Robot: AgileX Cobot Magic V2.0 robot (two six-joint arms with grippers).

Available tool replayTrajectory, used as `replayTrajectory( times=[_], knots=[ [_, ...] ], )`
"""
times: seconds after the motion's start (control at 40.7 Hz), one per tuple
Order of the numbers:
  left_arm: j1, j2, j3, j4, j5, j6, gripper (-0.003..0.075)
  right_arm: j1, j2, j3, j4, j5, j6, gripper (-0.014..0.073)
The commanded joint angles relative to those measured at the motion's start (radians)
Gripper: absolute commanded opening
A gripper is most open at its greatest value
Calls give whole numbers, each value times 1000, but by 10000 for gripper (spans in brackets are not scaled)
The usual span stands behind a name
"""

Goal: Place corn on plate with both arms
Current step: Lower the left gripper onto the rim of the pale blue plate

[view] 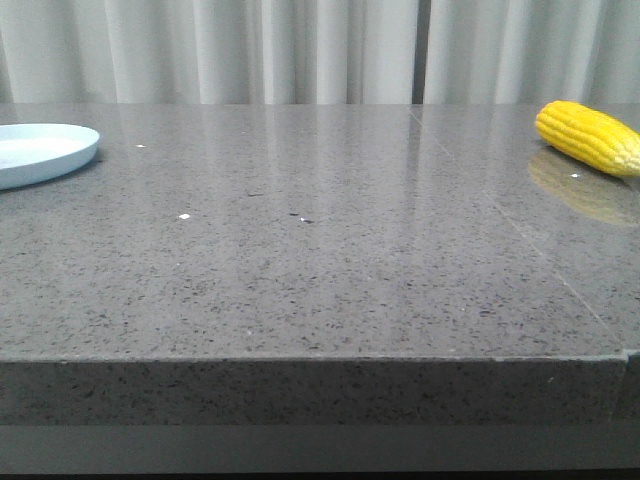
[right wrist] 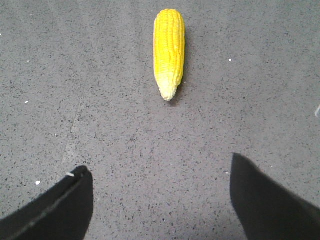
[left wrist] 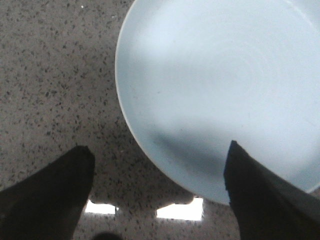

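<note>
Countertop point(view: 320, 260) holds plate point(view: 40, 150), corn point(view: 588, 137); wrists show spread grippers point(right wrist: 160, 200).

Low front view; downward wrist views.

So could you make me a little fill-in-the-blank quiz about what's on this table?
1. The corn lies at the table's far ____ side in the front view.
2. The plate holds ____.
3. The right gripper has its jaws ____.
4. The corn's colour is ____.

Missing words: right; nothing; open; yellow
</note>
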Motion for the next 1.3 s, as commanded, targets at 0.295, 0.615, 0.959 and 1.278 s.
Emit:
replayTrajectory(
  times=[0.295,0.615,0.959,1.278],
  knots=[
    [1,125,-140,-22,-86,4,525,-2,9,-26,-2,-66,-6,591],
    [1,180,-166,-22,-87,4,499,-2,9,-26,-2,-66,-6,591],
    [1,182,-166,-22,-114,4,171,-2,9,-26,-2,-66,-6,591],
    [1,170,-168,-22,-114,4,-20,-2,9,-26,-2,-66,-6,591]
  ],
)
